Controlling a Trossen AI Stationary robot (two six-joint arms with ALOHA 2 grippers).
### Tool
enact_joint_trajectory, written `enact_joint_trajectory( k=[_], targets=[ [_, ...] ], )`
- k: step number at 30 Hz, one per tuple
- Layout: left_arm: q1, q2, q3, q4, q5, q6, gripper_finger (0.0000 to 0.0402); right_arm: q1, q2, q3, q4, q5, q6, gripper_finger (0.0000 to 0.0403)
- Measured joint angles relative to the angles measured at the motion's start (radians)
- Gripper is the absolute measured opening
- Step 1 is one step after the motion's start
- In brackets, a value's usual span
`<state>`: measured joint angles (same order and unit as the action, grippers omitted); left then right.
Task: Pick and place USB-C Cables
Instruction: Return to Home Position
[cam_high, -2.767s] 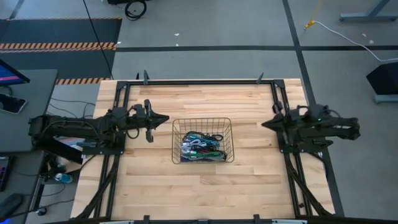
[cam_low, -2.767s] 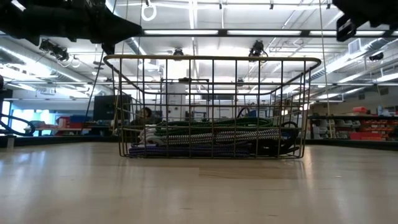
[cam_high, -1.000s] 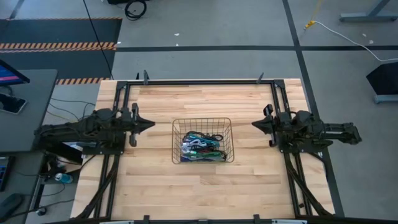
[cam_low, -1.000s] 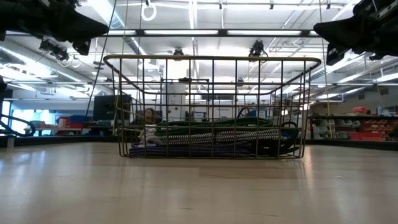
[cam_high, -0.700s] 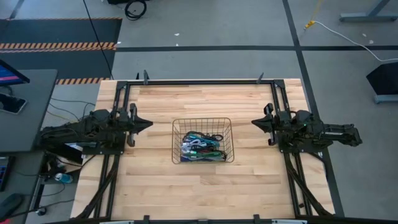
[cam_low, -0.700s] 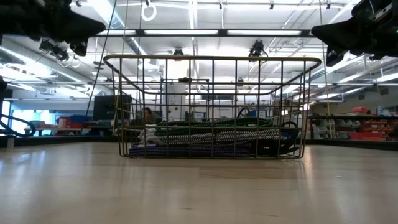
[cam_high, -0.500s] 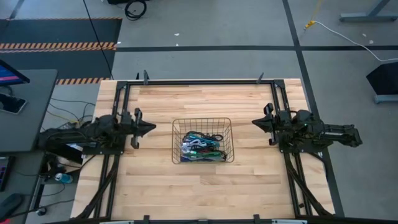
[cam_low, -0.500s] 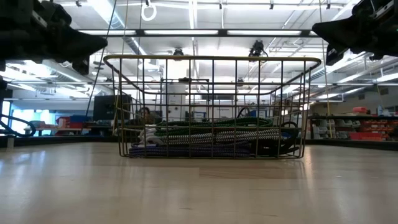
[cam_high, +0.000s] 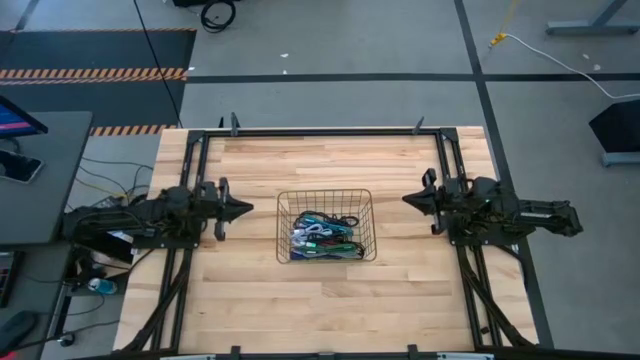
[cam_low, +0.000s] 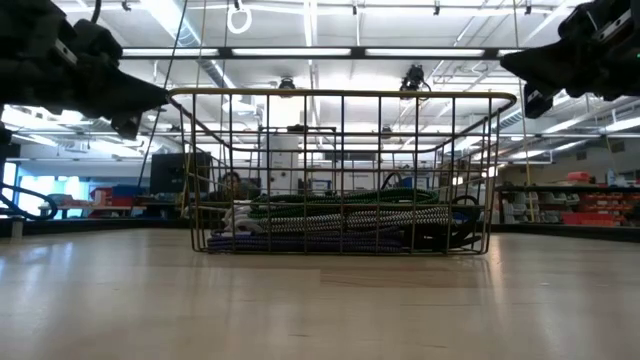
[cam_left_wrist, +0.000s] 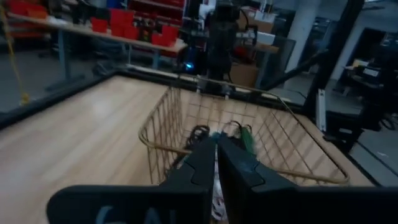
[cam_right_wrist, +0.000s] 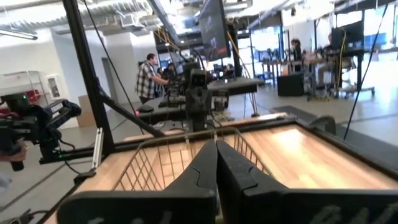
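I'm holding left gripper and right gripper pinched empty, flanking the basket, since the cables are lying inside.

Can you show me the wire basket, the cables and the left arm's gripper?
wire basket (cam_high: 325, 192), high view, far rim.
USB-C cables (cam_high: 324, 238), high view, middle of the heap inside the basket.
left gripper (cam_high: 246, 208), high view, tip where its jaws meet.

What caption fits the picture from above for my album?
USB-C cables lie in the wire basket, left gripper and right gripper shut, one at each side.
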<state>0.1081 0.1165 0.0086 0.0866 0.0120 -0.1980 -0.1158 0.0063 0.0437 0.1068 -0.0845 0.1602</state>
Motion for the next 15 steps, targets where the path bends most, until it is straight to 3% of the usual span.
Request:
enact_joint_trajectory(
  k=[5, 15],
  targets=[
    [0.0, -0.001, 0.0, 0.007, -0.07, 0.025, 0.0025, 0.0, 0.0, 0.0, -0.057, 0.013, -0.002, 0.0004],
    [0.0, 0.0, 0.0, -0.019, -0.071, -0.032, 0.0025, -0.002, 0.001, -0.037, -0.072, 0.109, 0.012, 0.0004]
  ],
)
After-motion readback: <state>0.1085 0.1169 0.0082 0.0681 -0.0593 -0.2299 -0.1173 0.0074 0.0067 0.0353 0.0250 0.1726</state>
